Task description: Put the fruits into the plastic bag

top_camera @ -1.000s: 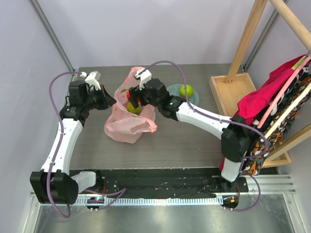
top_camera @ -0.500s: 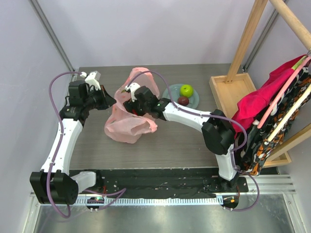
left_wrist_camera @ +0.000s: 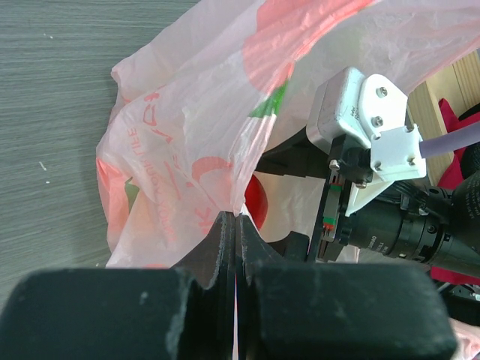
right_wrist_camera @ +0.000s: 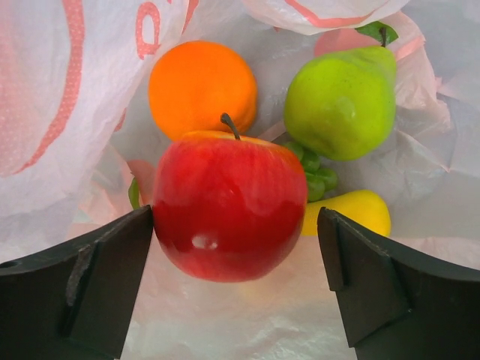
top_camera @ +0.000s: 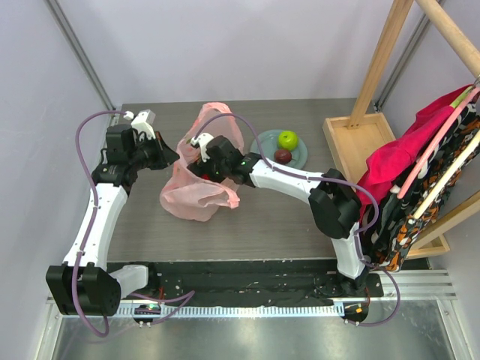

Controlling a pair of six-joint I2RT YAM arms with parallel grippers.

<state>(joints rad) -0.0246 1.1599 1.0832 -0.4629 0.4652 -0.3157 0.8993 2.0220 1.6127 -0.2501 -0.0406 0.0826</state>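
Observation:
The pink plastic bag (top_camera: 196, 196) lies left of centre on the table. My left gripper (top_camera: 174, 156) is shut on its rim (left_wrist_camera: 187, 127) and holds the mouth up. My right gripper (top_camera: 198, 154) is inside the bag mouth with its jaws open. In the right wrist view the red apple (right_wrist_camera: 229, 204) sits between the open jaws, touching the left one with a gap on the right. Below it in the bag lie an orange (right_wrist_camera: 201, 88), a green fruit (right_wrist_camera: 343, 101), green grapes (right_wrist_camera: 313, 171) and a yellow fruit (right_wrist_camera: 352, 210). A green apple (top_camera: 287, 139) and a dark plum (top_camera: 283, 156) rest on the grey plate (top_camera: 300, 155).
A wooden tray (top_camera: 360, 142) and a wooden rack with red and patterned cloths (top_camera: 420, 150) stand at the right. The right arm's wrist camera housing (left_wrist_camera: 367, 135) shows close behind the bag rim in the left wrist view.
My right arm has moved down into the bag mouth with the red apple. The plate with the green apple and plum is now uncovered. The left arm has not moved.

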